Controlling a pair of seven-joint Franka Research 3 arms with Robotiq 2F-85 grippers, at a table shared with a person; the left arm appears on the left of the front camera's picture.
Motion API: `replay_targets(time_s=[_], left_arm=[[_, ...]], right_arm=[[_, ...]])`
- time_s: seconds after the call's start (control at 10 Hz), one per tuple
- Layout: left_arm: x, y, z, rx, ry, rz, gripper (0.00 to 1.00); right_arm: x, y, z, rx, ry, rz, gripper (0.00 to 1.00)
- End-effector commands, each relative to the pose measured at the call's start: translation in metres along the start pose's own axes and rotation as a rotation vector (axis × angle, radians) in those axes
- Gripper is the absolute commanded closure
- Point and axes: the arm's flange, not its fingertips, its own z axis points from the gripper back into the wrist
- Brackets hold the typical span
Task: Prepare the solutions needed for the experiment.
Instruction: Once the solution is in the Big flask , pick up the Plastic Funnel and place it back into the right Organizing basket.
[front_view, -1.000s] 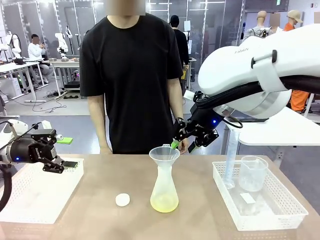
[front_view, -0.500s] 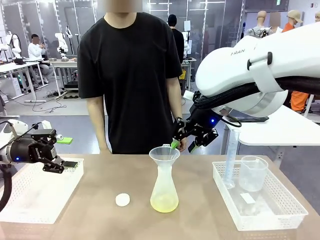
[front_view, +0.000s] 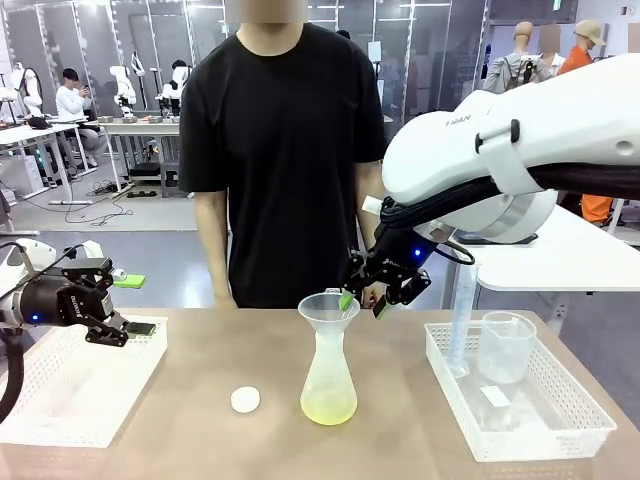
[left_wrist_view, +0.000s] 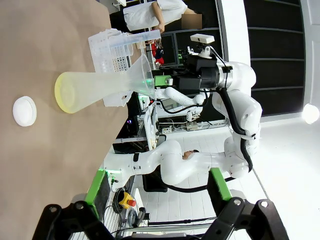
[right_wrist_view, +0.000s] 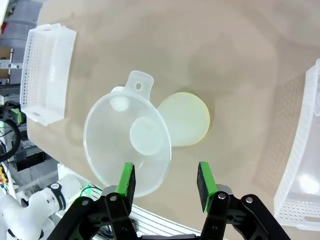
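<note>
A translucent conical flask (front_view: 328, 372) stands mid-table with a funnel (front_view: 328, 309) in its neck. The solutions (front_view: 328, 406) show as a shallow pale yellow-green layer at its bottom. My right gripper (front_view: 362, 300) hangs open just behind the funnel's right rim, holding nothing. In the right wrist view the funnel (right_wrist_view: 127, 145) and the tinted flask base (right_wrist_view: 185, 119) lie below the open right gripper (right_wrist_view: 166, 184). My left gripper (front_view: 135, 305) stands open over the left tray. The left wrist view shows the flask (left_wrist_view: 100, 87) sideways, beyond the open left gripper (left_wrist_view: 150, 220).
A small white round cap (front_view: 245, 400) lies left of the flask. A white tray (front_view: 75, 385) sits at the left. The right tray (front_view: 545, 435) holds a beaker (front_view: 505, 346) and a graduated cylinder (front_view: 460, 320). A person stands at the far edge.
My right gripper has moved slightly down and left, closer to the funnel's rim. The person has shifted to the right. The left arm is still.
</note>
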Motion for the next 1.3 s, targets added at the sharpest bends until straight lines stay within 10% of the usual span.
replay_targets(time_s=[0.0,0.5,1.2], left_arm=[[0.001,-0.002,-0.001,-0.011,-0.009,-0.011,0.00],[0.001,-0.002,-0.001,-0.011,-0.009,-0.011,0.00],[0.001,-0.002,-0.001,-0.011,-0.009,-0.011,0.00]], right_arm=[[0.013,0.008,-0.006,-0.038,0.013,-0.049,0.37],[0.023,0.008,-0.024,-0.026,0.042,-0.104,0.40],[0.017,0.003,-0.024,0.005,0.085,-0.118,1.00]])
